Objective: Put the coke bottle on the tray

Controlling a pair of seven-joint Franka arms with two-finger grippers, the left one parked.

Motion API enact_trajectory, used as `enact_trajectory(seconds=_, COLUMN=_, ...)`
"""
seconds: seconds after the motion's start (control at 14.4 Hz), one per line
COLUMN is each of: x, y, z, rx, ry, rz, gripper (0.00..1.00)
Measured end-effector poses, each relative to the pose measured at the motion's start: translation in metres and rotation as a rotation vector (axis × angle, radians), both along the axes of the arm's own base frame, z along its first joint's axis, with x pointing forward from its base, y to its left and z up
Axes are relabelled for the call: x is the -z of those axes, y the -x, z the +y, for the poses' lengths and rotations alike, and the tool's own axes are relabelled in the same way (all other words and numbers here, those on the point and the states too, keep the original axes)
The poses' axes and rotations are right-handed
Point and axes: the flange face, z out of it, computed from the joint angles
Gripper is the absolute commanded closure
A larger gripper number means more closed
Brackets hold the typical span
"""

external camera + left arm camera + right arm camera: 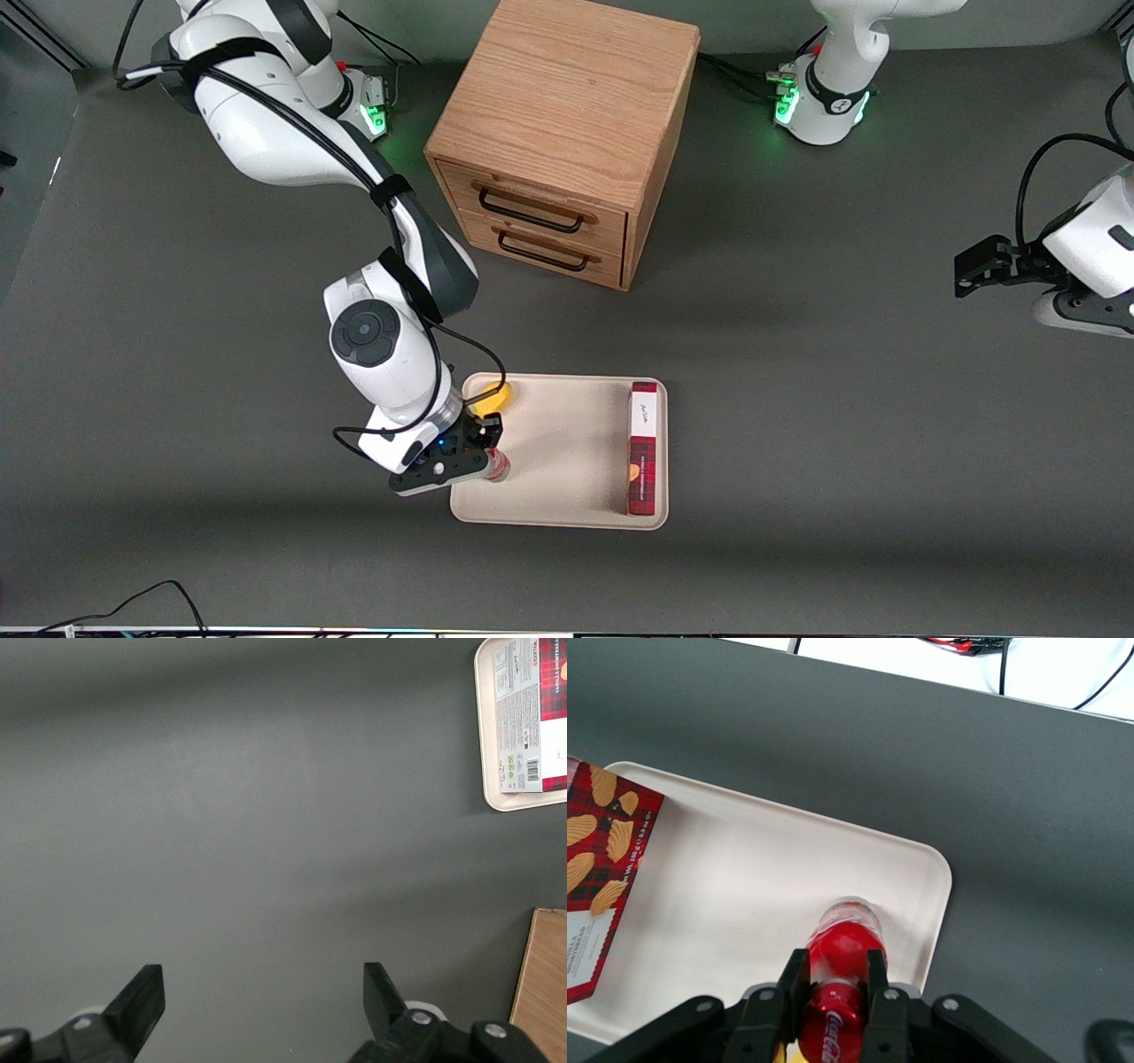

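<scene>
Two-finger gripper (483,456) is clamped on the small glossy red coke bottle (843,970), held over the flat cream-beige tray (780,904) close to its raised rim. Early release risks rim contact and tip-out; red plaid box (645,447) is unaffected.

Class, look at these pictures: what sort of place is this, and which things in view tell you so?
Probably a robotics lab bench. White robot arms are bolted to a dark table, the gripper holds a coke bottle over a tray, and a small wooden cabinet serves as a prop.
</scene>
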Motion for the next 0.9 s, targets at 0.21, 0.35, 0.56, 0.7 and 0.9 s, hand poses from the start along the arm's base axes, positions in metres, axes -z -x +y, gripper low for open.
enact_trajectory(seconds=0.21, x=0.013, y=-0.002, z=0.004, rx=-0.005, ry=-0.008, rz=-0.009, gripper=0.48)
enact_trajectory(seconds=0.35, x=0.014, y=-0.002, z=0.007, rx=-0.008, ry=-0.012, rz=-0.017, gripper=0.01)
enact_trajectory(seconds=0.56, x=0.01, y=-0.004, z=0.008, rx=-0.007, ry=-0.015, rz=-0.026, gripper=0.0)
enact_trajectory(seconds=0.7, x=0.008, y=-0.005, z=0.006, rx=-0.005, ry=-0.015, rz=-0.03, gripper=0.0)
enact_trajectory(seconds=0.9, x=-0.011, y=-0.009, z=-0.001, rx=0.007, ry=-0.013, rz=-0.035, gripper=0.0)
